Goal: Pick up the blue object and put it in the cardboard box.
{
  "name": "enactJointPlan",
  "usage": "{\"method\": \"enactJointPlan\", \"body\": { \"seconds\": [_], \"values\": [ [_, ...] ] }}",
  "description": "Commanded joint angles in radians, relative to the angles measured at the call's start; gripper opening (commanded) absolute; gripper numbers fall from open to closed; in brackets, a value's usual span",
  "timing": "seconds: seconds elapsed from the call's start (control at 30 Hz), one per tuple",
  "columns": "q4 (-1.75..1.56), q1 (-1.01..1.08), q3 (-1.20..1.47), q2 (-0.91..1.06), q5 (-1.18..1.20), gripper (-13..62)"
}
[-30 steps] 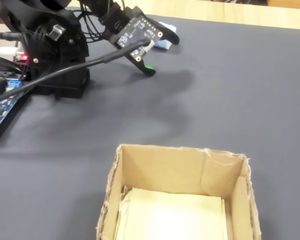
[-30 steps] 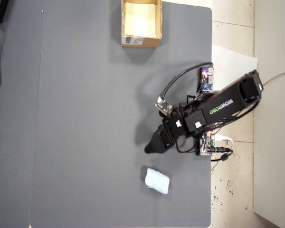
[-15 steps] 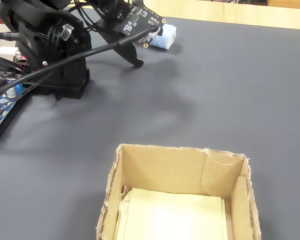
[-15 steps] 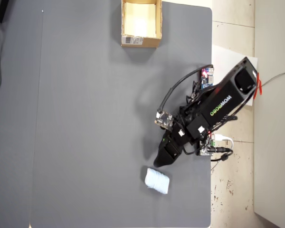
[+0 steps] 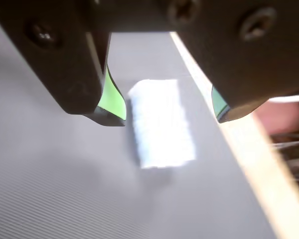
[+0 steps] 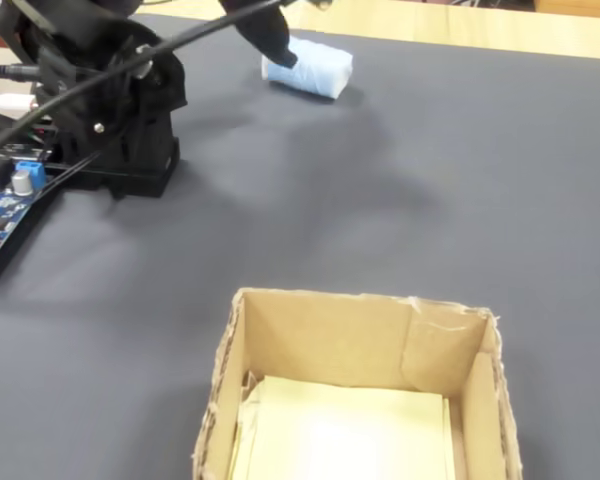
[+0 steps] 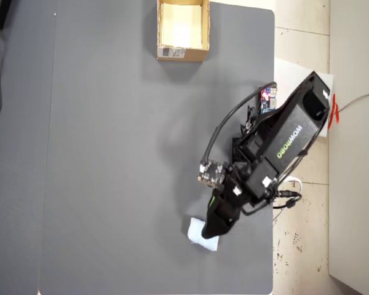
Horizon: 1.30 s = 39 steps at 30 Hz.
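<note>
the wrist view looks down close past the gripper point(image 5: 169, 117) onto the blue object point(image 5: 162, 124). the fixed view sits low just behind the cardboard box point(image 6: 355, 345), facing 12 o'clock across the grey mat point(image 6: 460, 190). the overhead view looks straight down from far up; there the box point(image 7: 182, 54) lies at 12 o'clock and the object point(image 7: 197, 236) toward 6, both shared with the fixed view.

One blue object point(image 5: 162, 124), pale, soft-looking, at 6 o'clock on mat in overhead view point(image 7: 203, 235); same one at 12 o'clock in fixed view point(image 6: 310, 68). One cardboard box point(image 7: 182, 53), at 12 o'clock overhead. One white label point(image 7: 172, 53) on its wall. One arm, one gripper point(image 5: 169, 117), two jaws, each with one green pad. One grey mat point(image 7: 111, 153). One small blue circuit board point(image 6: 2, 205), at 9 o'clock in fixed view.
</note>
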Motion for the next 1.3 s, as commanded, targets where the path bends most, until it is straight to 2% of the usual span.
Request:
{"method": "enactJointPlan", "body": {
  "seconds": [0.0,0.27,0.83,0.97,1.17,1.27],
  "values": [
    [-0.006,-0.018,-0.094,-0.021,0.063,33.7],
    [0.083,-0.074,-0.275,-0.265,0.071,33.7],
    [-0.012,-0.084,-0.316,-0.583,0.074,32.6],
    [-0.04,-0.077,-0.328,-0.627,0.094,27.8],
    [-0.077,-0.054,-0.353,-0.649,0.037,7.5],
    [-0.104,-0.051,-0.359,-0.649,0.015,5.7]
  ]
}}
